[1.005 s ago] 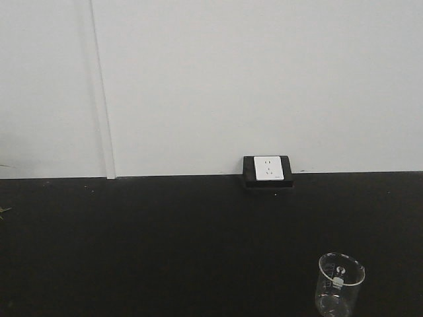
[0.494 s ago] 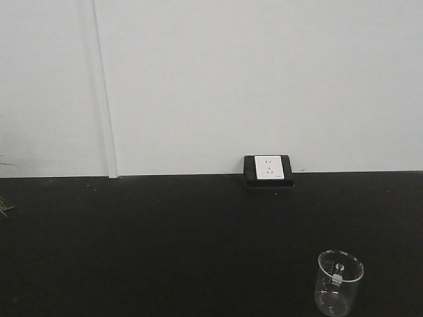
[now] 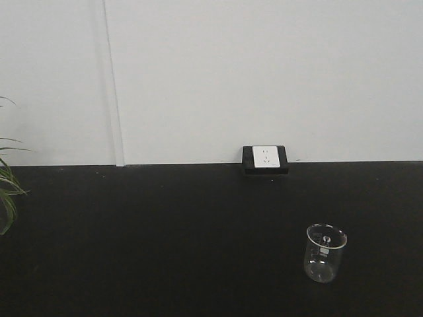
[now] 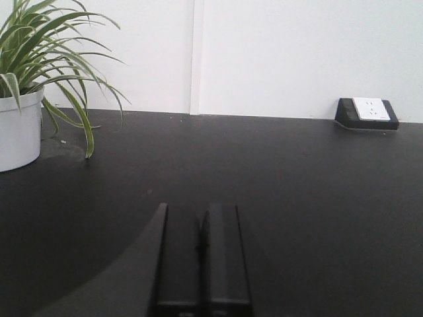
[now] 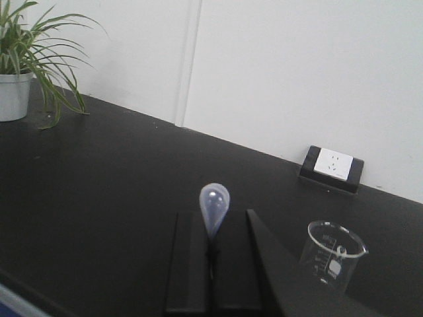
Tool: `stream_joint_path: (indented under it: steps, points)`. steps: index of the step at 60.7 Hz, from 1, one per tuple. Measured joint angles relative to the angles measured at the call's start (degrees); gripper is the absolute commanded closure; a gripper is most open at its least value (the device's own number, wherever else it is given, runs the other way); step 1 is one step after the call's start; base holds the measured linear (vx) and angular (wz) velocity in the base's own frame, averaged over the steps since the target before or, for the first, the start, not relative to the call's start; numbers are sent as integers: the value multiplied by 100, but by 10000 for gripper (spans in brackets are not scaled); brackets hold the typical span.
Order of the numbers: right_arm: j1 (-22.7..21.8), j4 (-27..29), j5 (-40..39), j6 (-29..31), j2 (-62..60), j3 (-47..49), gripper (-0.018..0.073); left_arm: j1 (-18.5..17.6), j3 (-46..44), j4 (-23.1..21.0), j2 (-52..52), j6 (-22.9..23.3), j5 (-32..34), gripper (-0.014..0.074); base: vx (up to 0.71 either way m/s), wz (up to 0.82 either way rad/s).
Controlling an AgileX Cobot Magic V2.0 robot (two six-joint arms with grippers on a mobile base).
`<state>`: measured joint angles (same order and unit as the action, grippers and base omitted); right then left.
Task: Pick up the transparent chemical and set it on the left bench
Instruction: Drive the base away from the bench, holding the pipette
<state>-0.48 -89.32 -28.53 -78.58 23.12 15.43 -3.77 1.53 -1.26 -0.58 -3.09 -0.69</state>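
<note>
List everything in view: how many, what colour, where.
bench: one, black top, fills the foreground
wall: one, white, behind bench
clear pipette: one, translucent, bulb up, clamped between black jaws
beaker: one, clear glass, on bench, right side
wall socket: one, white in black housing, bench's back edge
potted plant: one, green, white pot, bench's left end
left gripper: one, black, jaws shut, empty
right gripper: one, black, jaws shut on pipette

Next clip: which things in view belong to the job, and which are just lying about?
Job: transparent chemical pipette, pinched in the right gripper.

Lying about: glass beaker, wall socket, potted plant, the black bench under them. The left gripper is shut and empty.
</note>
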Motion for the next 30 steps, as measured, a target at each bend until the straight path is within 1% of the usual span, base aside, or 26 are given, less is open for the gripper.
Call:
stream_joint_path:
  steps: [30]
  points:
    - [0, 0, 6, 0, 0, 0, 563, 0, 0, 0, 0, 0, 0, 600, -33, 0]
